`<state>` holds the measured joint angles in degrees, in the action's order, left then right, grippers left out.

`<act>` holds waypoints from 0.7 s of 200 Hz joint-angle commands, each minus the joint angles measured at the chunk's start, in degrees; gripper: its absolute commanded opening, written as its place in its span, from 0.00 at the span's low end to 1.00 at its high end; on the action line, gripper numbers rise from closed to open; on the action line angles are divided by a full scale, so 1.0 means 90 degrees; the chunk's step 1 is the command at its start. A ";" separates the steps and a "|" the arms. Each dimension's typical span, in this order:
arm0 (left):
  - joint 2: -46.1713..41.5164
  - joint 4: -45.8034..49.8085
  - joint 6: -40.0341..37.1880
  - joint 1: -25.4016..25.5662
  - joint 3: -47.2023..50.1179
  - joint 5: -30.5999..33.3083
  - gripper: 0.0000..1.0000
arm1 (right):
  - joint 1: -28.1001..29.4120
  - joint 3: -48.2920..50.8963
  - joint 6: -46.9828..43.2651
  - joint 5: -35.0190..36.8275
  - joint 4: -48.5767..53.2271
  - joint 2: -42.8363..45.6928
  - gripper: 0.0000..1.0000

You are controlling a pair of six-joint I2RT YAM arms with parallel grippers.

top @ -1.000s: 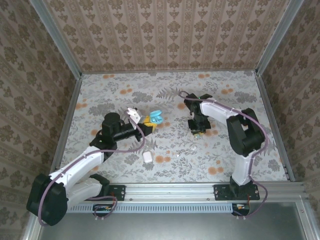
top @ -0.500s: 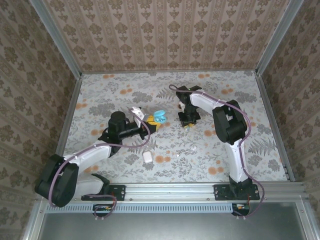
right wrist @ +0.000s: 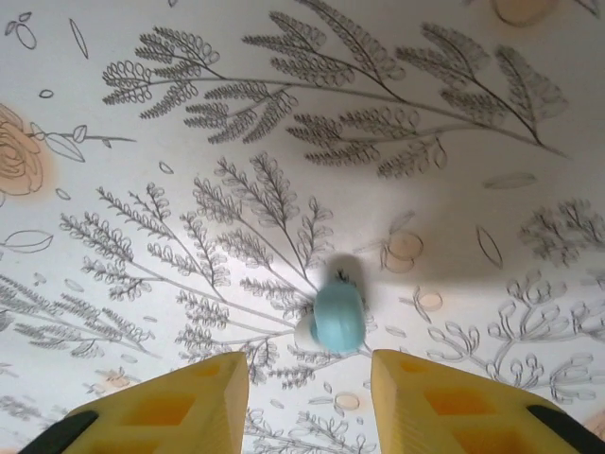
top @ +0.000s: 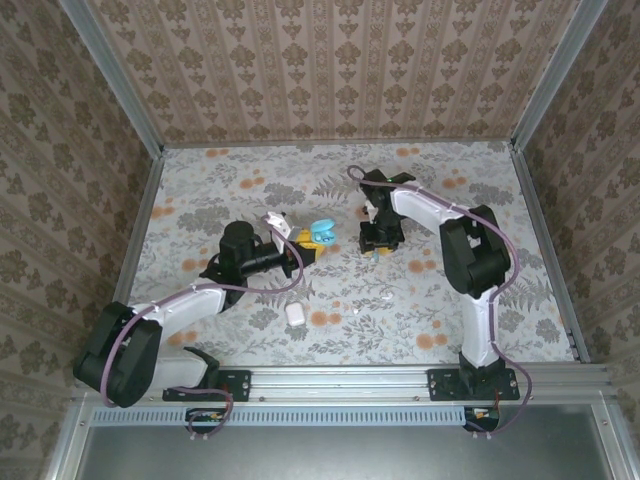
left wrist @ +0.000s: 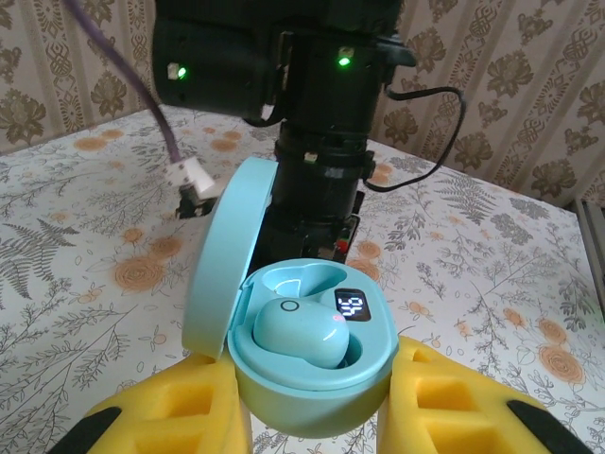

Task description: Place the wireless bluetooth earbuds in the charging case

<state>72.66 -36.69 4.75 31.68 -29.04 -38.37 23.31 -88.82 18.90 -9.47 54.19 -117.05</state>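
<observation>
Swinging in toward the left claw (left wrist: 312, 421) over the last second, the right claw (right wrist: 307, 397) has opened up and grips nothing; a loose teal earbud (right wrist: 337, 317) lies on the table (right wrist: 142, 142) just ahead of its gap. Left claw is clamped tight on the open teal case (left wrist: 321, 378), a second earbud (left wrist: 298, 333) sits in its well just beyond, lid (left wrist: 222, 255) standing up behind, right arm (left wrist: 321, 142) farther back.

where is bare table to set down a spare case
The far strip along the back wall and the right side, between the right arm and the right wall, are bare. The middle is crowded: left gripper holding the teal case, right gripper over a teal earbud, white case nearer the front.
</observation>
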 commanded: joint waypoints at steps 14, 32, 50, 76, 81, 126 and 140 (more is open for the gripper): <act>-0.0007 -0.0162 0.0033 0.0044 -0.0221 -0.0162 0.24 | -0.0056 0.0899 0.1214 -0.0241 -0.1189 0.0455 0.38; -0.0022 -0.0115 0.0010 0.0044 -0.0240 -0.0185 0.24 | -0.0047 0.1283 0.1489 -0.0142 -0.1627 0.0583 0.38; -0.0043 -0.0033 -0.0029 0.0058 -0.0255 -0.0197 0.24 | -0.0041 0.1429 0.1591 0.0000 -0.1818 0.0668 0.38; -0.0074 0.0021 -0.0067 0.0054 -0.0260 -0.0184 0.24 | -0.0034 0.1493 0.1631 0.0065 -0.2015 0.0732 0.38; -0.0076 0.0015 -0.0069 0.0055 -0.0253 -0.0181 0.24 | -0.0039 0.1491 0.1633 0.0066 -0.2032 0.0731 0.38; -0.0098 0.0087 -0.0081 0.0054 -0.0250 -0.0175 0.24 | -0.0041 0.1384 0.1575 0.0093 -0.1986 0.0594 0.38; -0.0112 0.0130 -0.0113 0.0054 -0.0250 -0.0164 0.24 | -0.0036 0.1383 0.1560 0.0124 -0.1963 0.0573 0.37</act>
<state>72.64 -35.77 4.73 31.86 -29.47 -38.81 22.92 -76.38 32.18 -9.65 36.36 -112.05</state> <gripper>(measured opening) 0.290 0.372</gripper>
